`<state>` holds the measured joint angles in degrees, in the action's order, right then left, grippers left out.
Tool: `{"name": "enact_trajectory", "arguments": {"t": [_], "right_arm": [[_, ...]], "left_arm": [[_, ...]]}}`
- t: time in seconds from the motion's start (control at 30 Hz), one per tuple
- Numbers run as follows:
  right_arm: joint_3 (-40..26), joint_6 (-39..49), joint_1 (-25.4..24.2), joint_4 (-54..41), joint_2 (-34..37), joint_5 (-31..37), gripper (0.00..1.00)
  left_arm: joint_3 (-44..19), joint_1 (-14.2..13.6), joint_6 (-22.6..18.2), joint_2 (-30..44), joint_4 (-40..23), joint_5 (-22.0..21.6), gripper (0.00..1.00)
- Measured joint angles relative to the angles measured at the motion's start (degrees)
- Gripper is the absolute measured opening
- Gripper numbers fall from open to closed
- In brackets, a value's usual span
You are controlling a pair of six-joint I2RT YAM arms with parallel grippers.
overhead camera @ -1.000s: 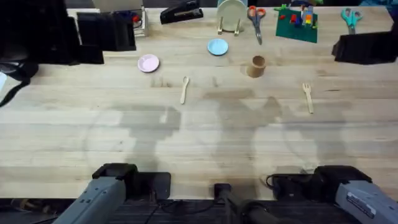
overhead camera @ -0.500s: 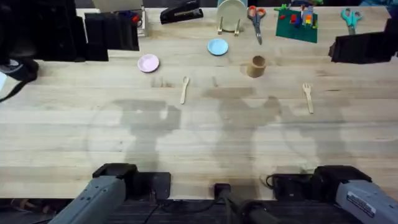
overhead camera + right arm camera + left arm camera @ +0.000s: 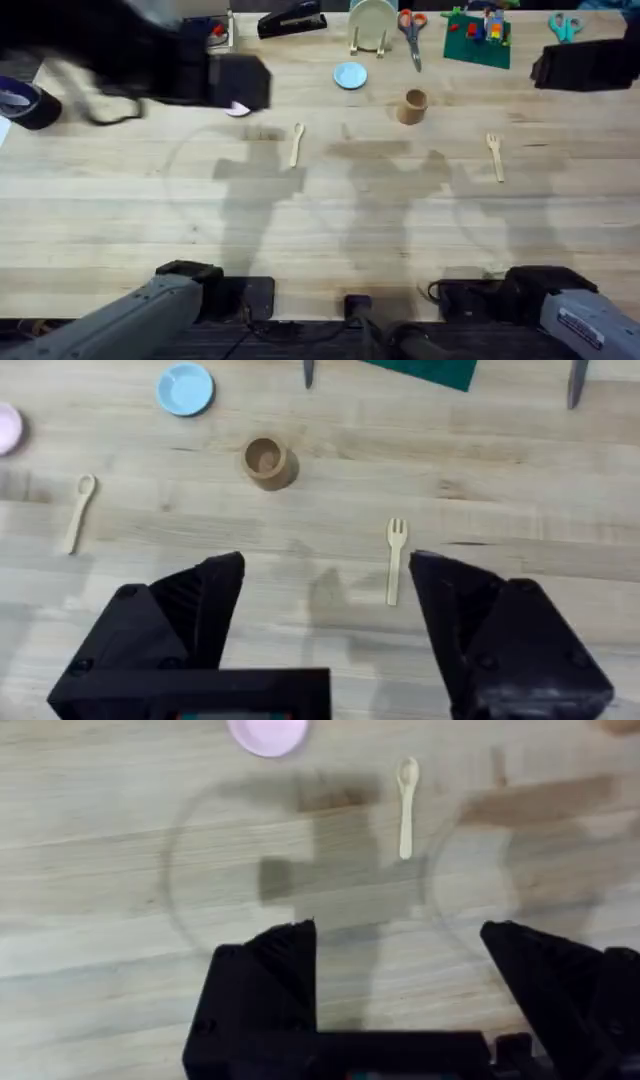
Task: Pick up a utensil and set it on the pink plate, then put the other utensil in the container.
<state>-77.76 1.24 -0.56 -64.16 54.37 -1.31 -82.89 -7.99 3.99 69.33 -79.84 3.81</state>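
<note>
Pale wooden planks (image 3: 330, 220) are spreading out from the two arm bases at the near edge. Nearest, the left gripper (image 3: 398, 945) is hanging above bare wood with its black fingers spread wide and nothing between them; the right gripper (image 3: 327, 575) is likewise gaping and empty.

Farther out, the small pale wooden spoon with the oval bowl (image 3: 296, 143) is lying flat, and well to its right the small pale wooden fork with short tines (image 3: 495, 156) is lying flat too, both untouched. Beyond them, the tan-brown cylindrical cup (image 3: 413, 105) is standing upright between the two utensils, empty as the right wrist view shows. The small round pale pink plate (image 3: 267, 734) is sitting just past the spoon, to its left.

By the look of it, the first step is only beginning. The next move probably calls for lowering the left fingers astride the spoon's thin handle.
</note>
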Motion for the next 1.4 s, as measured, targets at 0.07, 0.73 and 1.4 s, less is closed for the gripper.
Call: {"name": "enact_trajectory", "arguments": {"t": [0.07, 0.73, 1.4], "right_arm": [[0.0, -0.1, 0.0, 0.1, 0.0, 0.0, 0.995], [0.0, -0.5, 0.0, 0.3, 0.0, 0.0, 0.995], [0.0, -0.7, 0.0, 0.2, 0.0, 0.0, 0.995]], "left_arm": [[2.9, -2.9, 1.2, 1.7, 2.7, -0.5, 0.997], [13.2, -13.3, 6.8, 17.1, 20.9, -3.6, 0.995], [19.5, -16.1, 7.0, 27.4, 33.7, -5.2, 0.994]]}}
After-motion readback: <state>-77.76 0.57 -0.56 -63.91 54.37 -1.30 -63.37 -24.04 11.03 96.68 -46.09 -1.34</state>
